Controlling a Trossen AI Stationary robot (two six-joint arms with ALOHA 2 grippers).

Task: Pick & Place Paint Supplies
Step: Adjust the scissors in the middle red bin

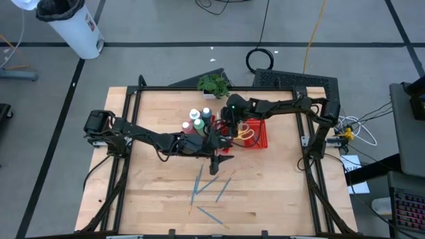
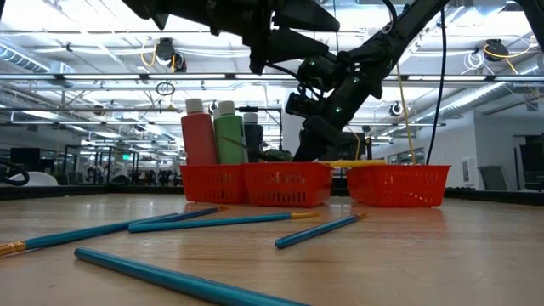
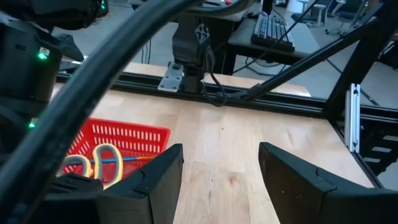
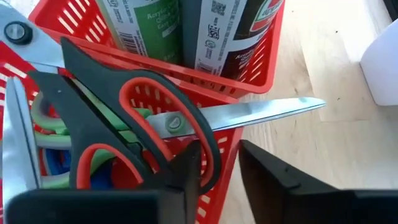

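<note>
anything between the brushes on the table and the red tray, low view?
No. In the low view only bare table lies between the brushes and the red tray.

high: straight down | low: table-level | wrists: close | all share red tray (image 1: 257, 136)

Paint bottles (image 1: 197, 119) with whitish caps stand upright together. Red-handled black scissors (image 4: 134, 134) lie open across coloured scissors. Thin teal brushes (image 1: 211, 184) lie scattered on the near surface (image 1: 146, 192).
</note>
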